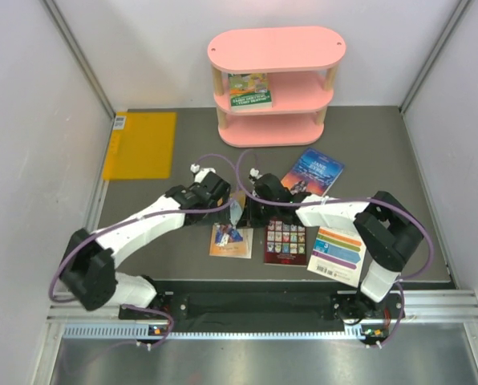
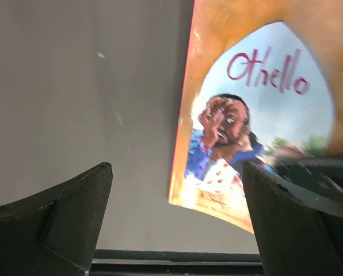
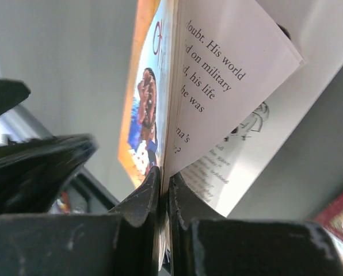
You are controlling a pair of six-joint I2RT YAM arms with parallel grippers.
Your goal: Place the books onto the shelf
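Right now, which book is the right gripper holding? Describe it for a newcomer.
From the pink shelf, cross the grey table toward its near edge. The right gripper is shut on the leftmost book there, the orange book beside the dark red grid book. Its cover alone is orange, titled Othello.

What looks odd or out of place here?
The orange book, pinched at its edge by the right claw, is splaying open: loose pages fan away from the cover instead of staying shut. Nothing else stands out.
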